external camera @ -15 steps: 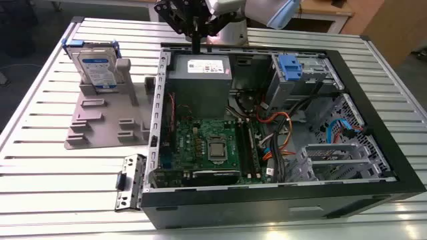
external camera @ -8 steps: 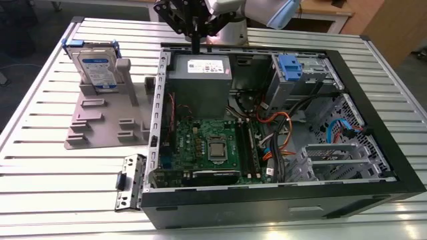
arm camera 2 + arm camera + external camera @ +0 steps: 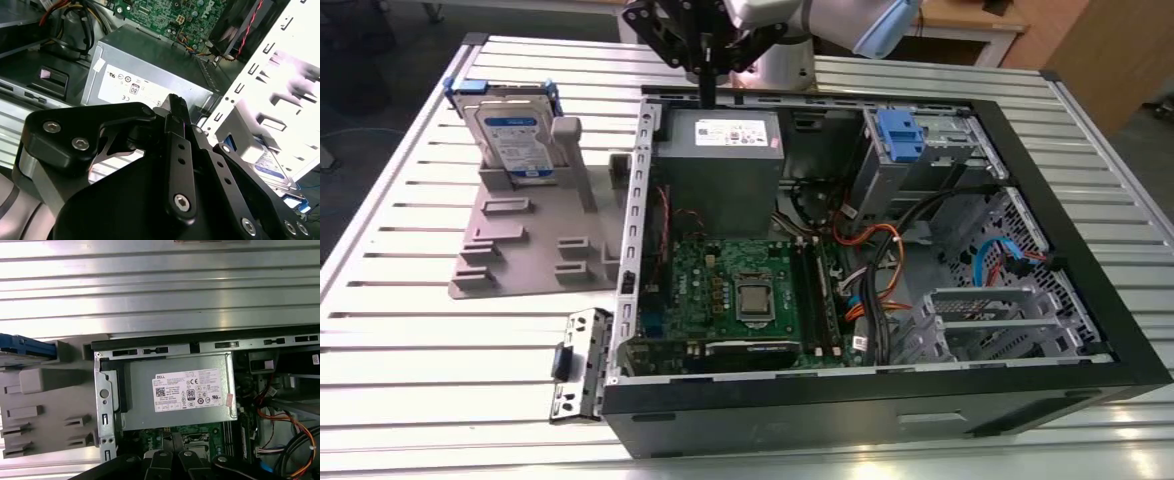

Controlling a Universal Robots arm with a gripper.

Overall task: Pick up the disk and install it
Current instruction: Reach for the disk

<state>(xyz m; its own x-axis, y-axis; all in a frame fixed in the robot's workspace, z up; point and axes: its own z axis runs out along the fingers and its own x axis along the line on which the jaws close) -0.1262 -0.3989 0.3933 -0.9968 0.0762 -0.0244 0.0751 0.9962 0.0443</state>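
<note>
Over the power-supply corner of the open computer case (image 3: 854, 412), the gripper (image 3: 708, 98) hangs just above the grey power supply (image 3: 718, 150), its fingers pressed together and pinching nothing. Outside the case, off its side on the exterior view's left, the disk (image 3: 518, 135) stands upright in a grey holder (image 3: 520, 250) on the slatted table (image 3: 400, 350), well apart from the gripper.

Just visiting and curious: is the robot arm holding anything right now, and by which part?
Nothing is held. The fingers hang empty above the grey power box; the disk stands in its grey holder outside the computer case.
</note>
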